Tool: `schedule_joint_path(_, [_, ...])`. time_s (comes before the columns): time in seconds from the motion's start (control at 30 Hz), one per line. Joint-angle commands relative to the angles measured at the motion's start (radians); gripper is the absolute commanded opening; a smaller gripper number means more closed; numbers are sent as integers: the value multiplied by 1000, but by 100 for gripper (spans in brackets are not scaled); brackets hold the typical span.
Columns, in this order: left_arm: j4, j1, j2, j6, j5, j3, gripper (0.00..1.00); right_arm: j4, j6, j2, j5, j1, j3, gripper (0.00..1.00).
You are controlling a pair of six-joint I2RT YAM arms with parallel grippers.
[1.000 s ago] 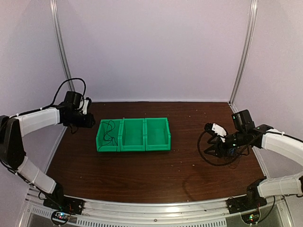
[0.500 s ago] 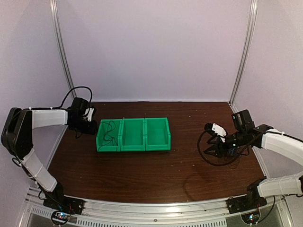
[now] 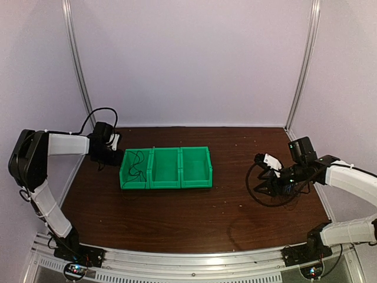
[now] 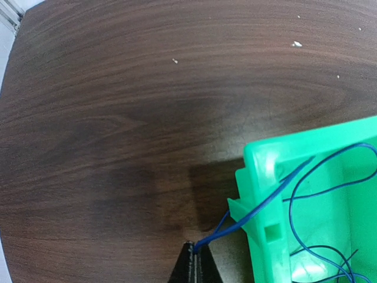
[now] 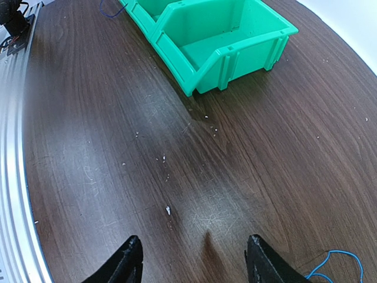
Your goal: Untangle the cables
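In the left wrist view my left gripper (image 4: 194, 250) is shut on the end of a bright blue cable (image 4: 271, 197). The cable runs from its tips over the rim into the left compartment of a green bin (image 4: 259, 159), where it loops. In the top view that gripper (image 3: 113, 155) sits just left of the bin (image 3: 165, 174), low over the table. My right gripper (image 3: 266, 172) is open and empty above bare wood, jaws wide apart in the right wrist view (image 5: 194, 259). Black cable loops (image 3: 272, 201) lie under it. A blue cable piece (image 5: 333, 262) shows at its right.
The green bin has three compartments in a row; the middle and right ones (image 5: 235, 35) look empty. White crumbs dot the dark wooden table (image 3: 188, 212). Pale walls and metal posts close the back and sides. A metal rail (image 5: 12, 147) runs along the near edge.
My left arm has swung down and right, bringing its gripper close against the left end of the green bin. The right arm and the cables under it have not moved.
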Motion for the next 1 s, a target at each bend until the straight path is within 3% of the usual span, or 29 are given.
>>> schedule_joint_path(0.0, [45, 3, -74, -1, -71, 34, 0, 0, -16, 7, -8, -6, -12, 60])
schedule_joint_path(0.13, [49, 1, -224, -17, -72, 16, 0, 4, -16, 11, -6, -6, -13, 60])
schedule_joint_path(0.33, [39, -23, -308, -79, 85, 5, 0, 4, -19, 28, -3, -6, -8, 60])
schedule_joint_path(0.67, [42, -136, -160, -120, 109, -18, 0, 1, -19, 23, -2, -6, -11, 60])
schedule_joint_path(0.8, [-27, -163, -84, -130, 44, 45, 0, 1, -17, 13, 0, -7, -12, 60])
schedule_joint_path(0.83, [-54, -164, -81, -137, 11, 63, 1, 1, -17, 12, -1, -7, -14, 60])
schedule_joint_path(0.97, [-127, -165, -150, -147, -40, 79, 26, 0, -19, 13, 0, -7, -14, 60])
